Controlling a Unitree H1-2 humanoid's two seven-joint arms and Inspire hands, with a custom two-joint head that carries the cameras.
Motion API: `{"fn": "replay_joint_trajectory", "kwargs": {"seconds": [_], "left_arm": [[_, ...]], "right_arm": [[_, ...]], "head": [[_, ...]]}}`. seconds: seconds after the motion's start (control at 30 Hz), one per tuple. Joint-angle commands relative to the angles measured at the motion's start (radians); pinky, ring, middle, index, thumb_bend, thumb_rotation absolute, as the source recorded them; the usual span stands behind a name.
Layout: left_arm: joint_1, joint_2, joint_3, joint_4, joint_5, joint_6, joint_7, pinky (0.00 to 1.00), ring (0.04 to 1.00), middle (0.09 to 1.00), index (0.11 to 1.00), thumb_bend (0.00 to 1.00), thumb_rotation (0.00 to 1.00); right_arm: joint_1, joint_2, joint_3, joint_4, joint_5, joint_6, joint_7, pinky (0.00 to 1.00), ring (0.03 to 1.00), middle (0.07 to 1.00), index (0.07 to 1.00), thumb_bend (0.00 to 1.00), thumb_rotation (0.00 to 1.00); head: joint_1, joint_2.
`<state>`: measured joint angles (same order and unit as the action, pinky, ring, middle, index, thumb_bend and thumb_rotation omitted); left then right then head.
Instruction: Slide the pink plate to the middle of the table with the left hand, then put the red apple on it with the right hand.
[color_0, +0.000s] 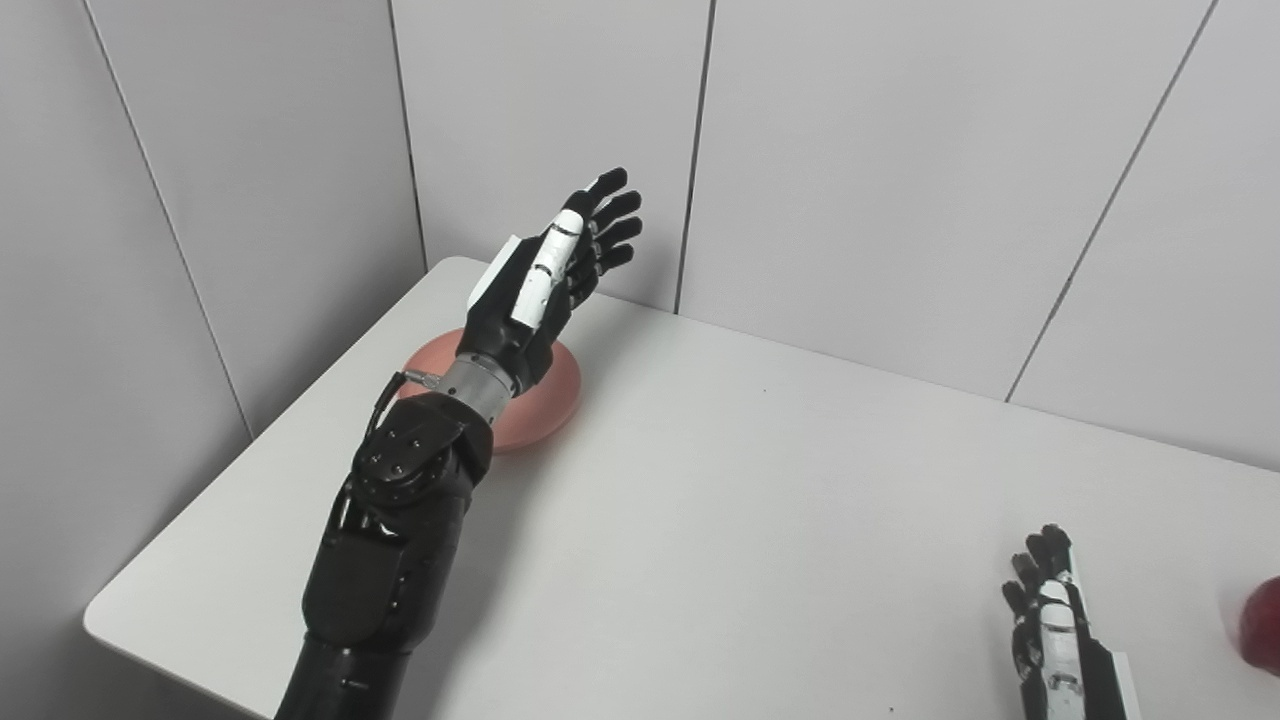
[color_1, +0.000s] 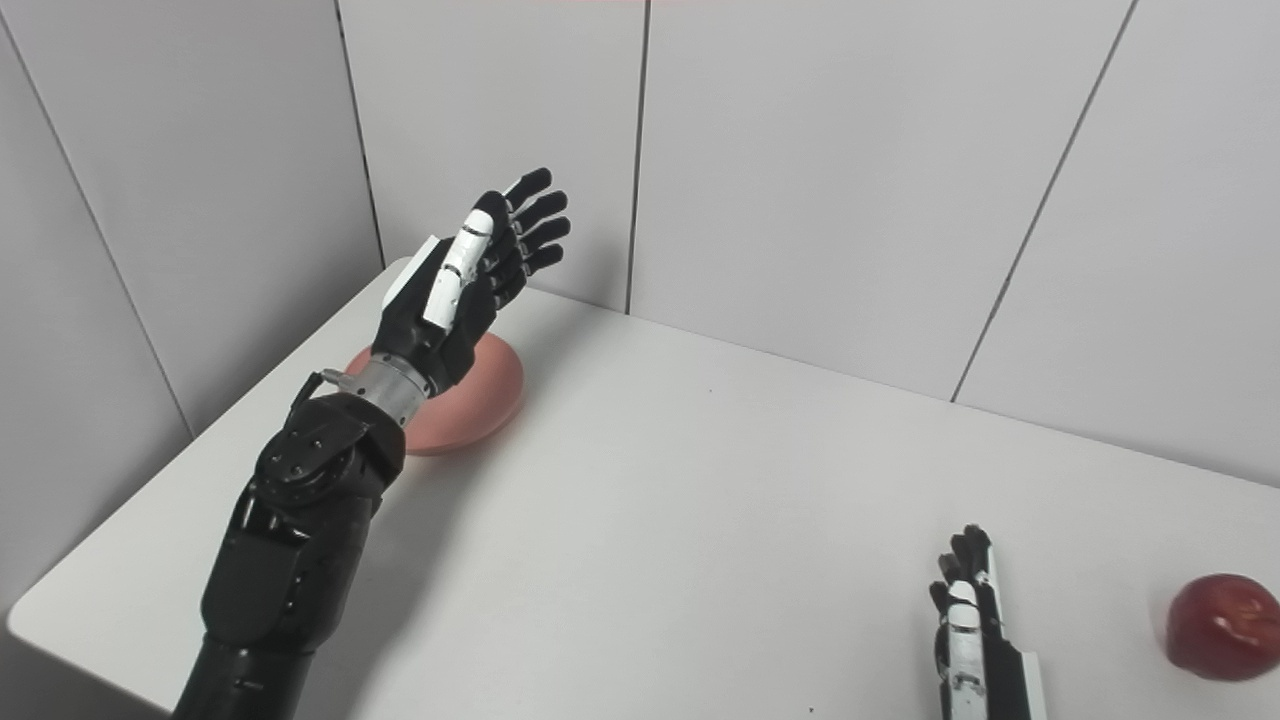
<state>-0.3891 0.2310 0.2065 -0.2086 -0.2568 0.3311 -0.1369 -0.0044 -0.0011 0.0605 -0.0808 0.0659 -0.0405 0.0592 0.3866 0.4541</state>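
Hovering open and empty above the pink plate (color_0: 545, 400) near the table's (color_0: 760, 520) far-left corner, the left hand (color_0: 555, 275) seems poised to slide it; the right hand (color_1: 965, 620), fingers loosely extended and empty, waits beside the red apple (color_1: 1222, 627).

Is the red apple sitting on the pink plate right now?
No, the red apple lies on the table at the far right, while the pink plate is across the table near the left hand.

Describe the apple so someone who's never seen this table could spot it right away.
Start at the white table and go to its right edge, nearest the robot. The red apple sits there, just right of the right hand. It is the only round, dark red thing; the pink plate lies far left.
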Motion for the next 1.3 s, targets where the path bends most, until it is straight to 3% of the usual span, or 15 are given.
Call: {"fn": "replay_joint_trajectory", "kwargs": {"seconds": [0.0, 0.27, 0.73, 1.27], "left_arm": [[-0.062, 0.026, 0.021, 0.013, -0.019, -0.055, -0.001, 0.92, 0.918, 0.929, 0.911, 0.38, 1.0], [-0.088, 0.086, 0.066, 0.123, -0.03, -0.083, -0.007, 0.92, 0.93, 0.936, 0.917, 0.41, 1.0], [-0.121, 0.16, 0.127, 0.287, -0.028, -0.138, 0.014, 0.89, 0.911, 0.903, 0.866, 0.38, 1.0], [-0.168, 0.207, 0.173, 0.427, -0.054, -0.13, 0.024, 0.9, 0.894, 0.891, 0.877, 0.35, 1.0]], "right_arm": [[-0.008, -0.003, -0.006, -0.017, 0.015, -0.008, 0.012, 1.0, 1.0, 1.0, 1.0, 0.05, 1.0], [-0.009, -0.008, -0.006, -0.014, 0.016, -0.012, 0.014, 1.0, 1.0, 1.0, 1.0, 0.05, 1.0], [-0.009, -0.012, -0.012, -0.021, 0.018, 0.002, 0.011, 1.0, 1.0, 1.0, 1.0, 0.05, 1.0], [-0.008, -0.012, -0.015, -0.032, 0.012, 0.014, 0.009, 1.0, 1.0, 1.0, 1.0, 0.04, 1.0]], "head": [[0.003, 0.001], [0.009, 0.001], [0.023, 0.004], [0.029, 0.005]]}}
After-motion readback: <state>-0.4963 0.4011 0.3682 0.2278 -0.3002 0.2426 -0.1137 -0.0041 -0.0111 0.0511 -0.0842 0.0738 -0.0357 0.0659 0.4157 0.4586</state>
